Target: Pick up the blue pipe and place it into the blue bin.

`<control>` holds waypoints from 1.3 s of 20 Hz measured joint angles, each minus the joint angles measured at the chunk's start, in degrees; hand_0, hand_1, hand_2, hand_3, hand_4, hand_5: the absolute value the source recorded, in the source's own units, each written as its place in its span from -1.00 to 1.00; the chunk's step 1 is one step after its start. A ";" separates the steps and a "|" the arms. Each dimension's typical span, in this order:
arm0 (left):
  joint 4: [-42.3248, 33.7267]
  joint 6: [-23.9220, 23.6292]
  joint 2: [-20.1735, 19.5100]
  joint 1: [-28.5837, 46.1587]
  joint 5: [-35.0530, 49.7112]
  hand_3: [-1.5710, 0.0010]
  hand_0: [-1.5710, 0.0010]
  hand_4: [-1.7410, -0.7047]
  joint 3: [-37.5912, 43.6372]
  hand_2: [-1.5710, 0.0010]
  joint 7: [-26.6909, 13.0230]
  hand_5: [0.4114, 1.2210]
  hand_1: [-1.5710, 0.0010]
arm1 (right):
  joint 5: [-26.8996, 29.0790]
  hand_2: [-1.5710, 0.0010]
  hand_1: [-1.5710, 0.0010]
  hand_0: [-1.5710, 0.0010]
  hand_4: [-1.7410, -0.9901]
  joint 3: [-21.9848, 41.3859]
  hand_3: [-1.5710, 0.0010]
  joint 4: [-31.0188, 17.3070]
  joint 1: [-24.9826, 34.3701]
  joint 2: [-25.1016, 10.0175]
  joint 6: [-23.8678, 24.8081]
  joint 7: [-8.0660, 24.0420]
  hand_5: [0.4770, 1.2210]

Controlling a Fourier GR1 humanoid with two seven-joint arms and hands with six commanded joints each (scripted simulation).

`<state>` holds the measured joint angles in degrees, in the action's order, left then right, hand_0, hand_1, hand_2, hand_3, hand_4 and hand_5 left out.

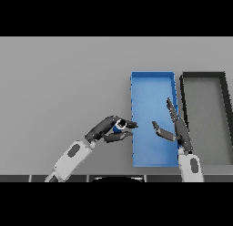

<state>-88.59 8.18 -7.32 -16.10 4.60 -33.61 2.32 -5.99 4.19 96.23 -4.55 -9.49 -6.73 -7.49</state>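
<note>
The blue pipe (pixel 119 126) shows as a small blue and white piece between the fingers and thumb of my left hand (pixel 108 130), which is shut on it. That hand hovers just left of the blue bin (pixel 152 77), its fingertips reaching the bin's left wall. My right hand (pixel 178 128) is open above the bin's right half, fingers straight and pointing away from me, thumb spread to the left. Most of the pipe is hidden by the left hand's fingers.
A black bin (pixel 203 75) with a grey floor stands right beside the blue bin, on its right. Bare grey table stretches to the left and behind both bins.
</note>
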 measured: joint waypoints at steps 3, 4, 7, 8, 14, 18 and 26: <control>0.23 0.37 0.42 -0.45 -0.35 -0.90 -1.00 -1.00 0.24 -1.00 -0.97 1.00 -1.00 | 12.09 1.00 1.00 1.00 0.36 -1.77 1.00 3.49 1.71 -2.85 -9.07 0.12 -0.74; 0.27 0.38 0.51 0.16 -0.80 -0.90 -1.00 -1.00 -0.05 -1.00 -0.61 1.00 -1.00 | 14.50 1.00 1.00 1.00 0.29 -1.48 1.00 4.55 2.98 -4.41 -11.69 1.71 -0.78; -0.10 1.32 0.13 0.44 -1.21 -0.90 -1.00 -1.00 -0.09 -1.00 -0.07 1.00 -1.00 | 21.59 1.00 1.00 1.00 0.14 0.47 1.00 10.68 5.55 -9.17 -18.27 6.90 -0.94; -0.09 1.11 0.64 -0.14 -1.18 -0.90 -1.00 -1.00 0.25 -1.00 -0.40 1.00 -1.00 | 24.66 1.00 1.00 1.00 0.12 0.66 1.00 12.42 6.91 -11.01 -19.45 10.04 -0.94; 0.07 1.84 0.77 -0.18 -1.85 -0.89 -1.00 -1.00 0.94 -1.00 -0.77 1.00 -1.00 | 26.64 1.00 1.00 1.00 0.16 7.81 1.00 15.40 15.97 -12.30 -24.00 18.67 -0.88; -0.52 3.07 0.88 0.71 -1.73 -0.91 -1.00 -1.00 0.85 -1.00 0.05 1.00 -1.00 | 24.87 1.00 1.00 1.00 0.33 11.51 1.00 13.30 21.12 -10.05 -25.77 20.80 -0.86; -0.13 4.32 1.11 0.17 -3.04 -0.95 -1.00 -0.99 1.68 -1.00 0.67 1.00 -1.00 | 22.66 0.96 0.98 1.00 0.38 16.45 1.00 7.02 30.08 -3.76 -27.45 24.30 -0.92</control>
<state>-88.71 12.51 -6.21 -15.93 1.56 -31.93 2.99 16.67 20.64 103.25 25.53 -13.25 -34.18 16.81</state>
